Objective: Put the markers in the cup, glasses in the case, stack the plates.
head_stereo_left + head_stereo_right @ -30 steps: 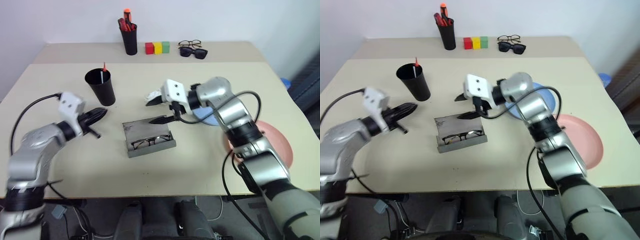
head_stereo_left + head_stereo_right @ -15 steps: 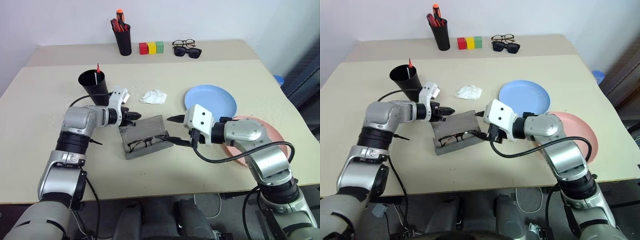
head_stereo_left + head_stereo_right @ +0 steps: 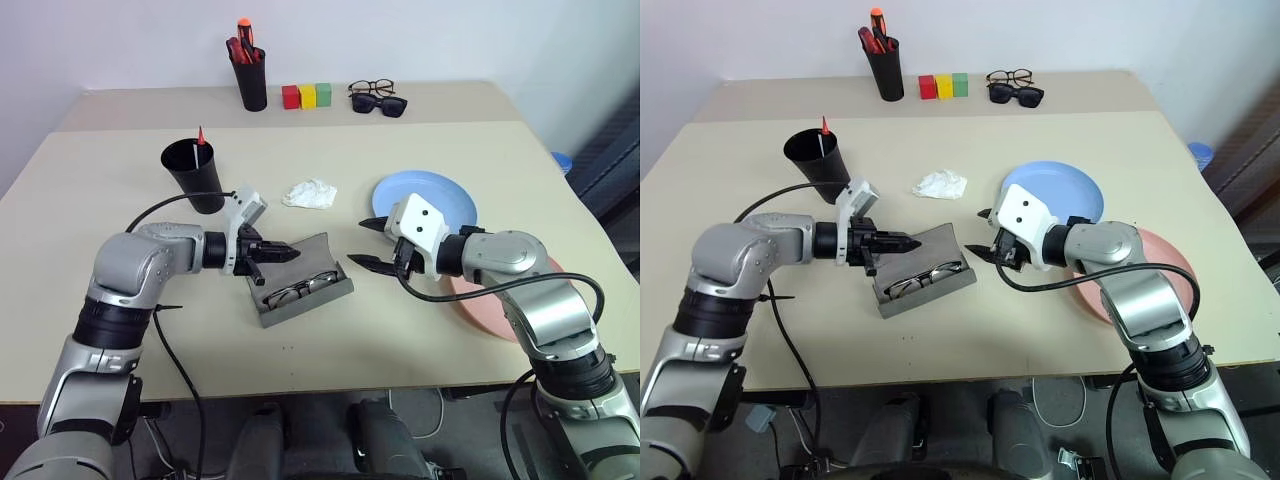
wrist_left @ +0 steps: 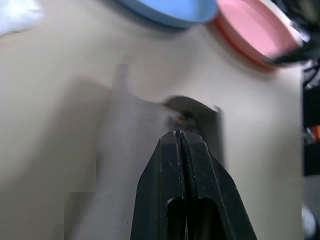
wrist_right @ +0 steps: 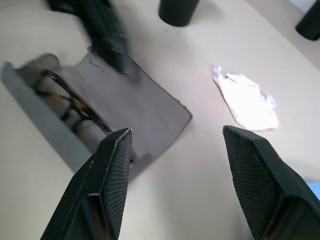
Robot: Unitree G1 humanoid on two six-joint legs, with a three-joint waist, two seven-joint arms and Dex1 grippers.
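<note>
Sitting open at frame center, the case (image 3: 300,280) has the glasses (image 3: 302,290) inside, lid up. Left claw (image 3: 292,254) is pinched closed, tip at the lid, maybe touching, hard to tell. Right claw (image 3: 366,243) is spread wide just right of it, empty. Cup (image 3: 196,175) upper left with markers (image 3: 200,150); plates (image 3: 440,195) at right on the surface (image 3: 110,170).

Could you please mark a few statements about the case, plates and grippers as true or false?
1. The glasses lie in the open case. True.
2. The right gripper is shut. False: its fingers stand apart.
3. The left gripper is shut, over the case lid. True.
4. The blue plate is stacked on the pink plate. False: they lie side by side.
5. The cup is empty. False: a marker stands in it.
</note>
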